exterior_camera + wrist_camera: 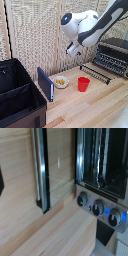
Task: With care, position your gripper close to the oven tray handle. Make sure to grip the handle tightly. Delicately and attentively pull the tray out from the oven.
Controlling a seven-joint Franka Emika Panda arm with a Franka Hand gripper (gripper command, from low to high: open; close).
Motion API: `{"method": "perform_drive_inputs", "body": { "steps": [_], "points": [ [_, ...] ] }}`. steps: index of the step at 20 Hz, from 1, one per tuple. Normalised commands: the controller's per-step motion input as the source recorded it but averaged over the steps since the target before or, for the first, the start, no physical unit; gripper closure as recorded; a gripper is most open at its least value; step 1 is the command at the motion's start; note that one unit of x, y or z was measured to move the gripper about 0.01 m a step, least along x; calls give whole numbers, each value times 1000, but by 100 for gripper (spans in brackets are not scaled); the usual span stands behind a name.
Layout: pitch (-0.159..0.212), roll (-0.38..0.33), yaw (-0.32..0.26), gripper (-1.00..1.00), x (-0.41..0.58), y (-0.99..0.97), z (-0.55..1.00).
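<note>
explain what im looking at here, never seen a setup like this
It is a white robot arm working over a wooden table. One picture comes from a camera off to the side, the other from a camera on the arm's wrist. The arm's hand hangs in the air and seems to hold nothing. On the table stand a dark toaster oven with its door folded down, a red cup, a small bowl, a blue panel and a black crate. The wrist picture shows the oven's knobs.
</note>
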Motion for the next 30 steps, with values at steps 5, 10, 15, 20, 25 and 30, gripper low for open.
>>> {"method": "perform_drive_inputs", "body": {
  "steps": [5, 10, 15, 20, 25, 30],
  "points": [
    [11, -234, 66, -100, 69, -368, -209],
    [-5, -291, 1, -100, 0, -377, -26],
    [-66, -201, 0, -100, 14, -473, -56],
    [-42, -130, 2, -100, 0, -514, -97],
    [0, -20, 55, -100, 4, -588, -39],
    [17, 51, 109, -100, 0, -738, -119]
  ]
}}
